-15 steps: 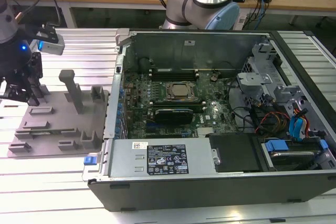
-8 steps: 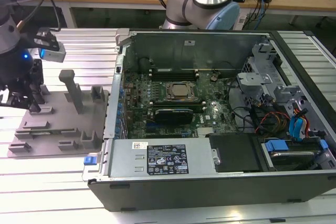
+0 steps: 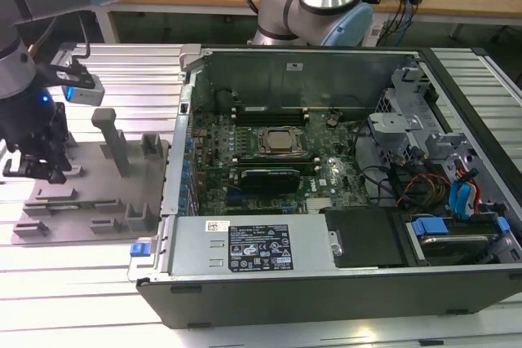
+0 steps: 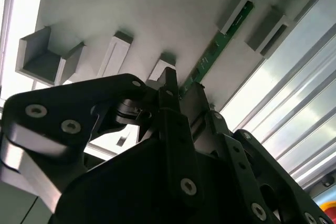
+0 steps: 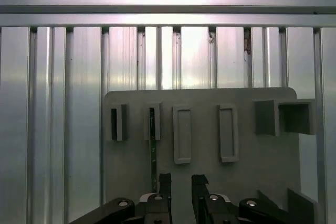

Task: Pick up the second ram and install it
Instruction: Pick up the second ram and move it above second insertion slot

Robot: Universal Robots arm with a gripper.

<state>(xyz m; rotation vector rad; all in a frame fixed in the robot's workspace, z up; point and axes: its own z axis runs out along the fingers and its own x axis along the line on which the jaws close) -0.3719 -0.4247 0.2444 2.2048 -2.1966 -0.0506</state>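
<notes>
Down low over the grey holder plate (image 3: 98, 195) with the gripper (image 3: 37, 173) — right at the plate's end farthest from the open computer case (image 3: 342, 279). Black fingers (image 5: 164, 184) parted, a narrow gap between the tips in the first wrist view, clamped on nothing. And there on the holder plate, the second ram (image 4: 216, 50) — thin, green, standing on edge in its slot. Far end tucked into a small grey bracket (image 4: 237, 10) on the plate. Near end running in at the fingertips and lost behind them in the second wrist view. Hard to tell whether between the tips or just beside one; in the first wrist view, edge-on and just to one side of the nearer finger. More grey brackets and pockets across the holder plate, plus a tall grey post (image 3: 110, 140) near its middle. Under the plate, the ribbed metal table (image 3: 130, 71). Just beside the plate, on the exterior view's right, the computer case with its side off, green board (image 3: 216, 193) showing inside.
</notes>
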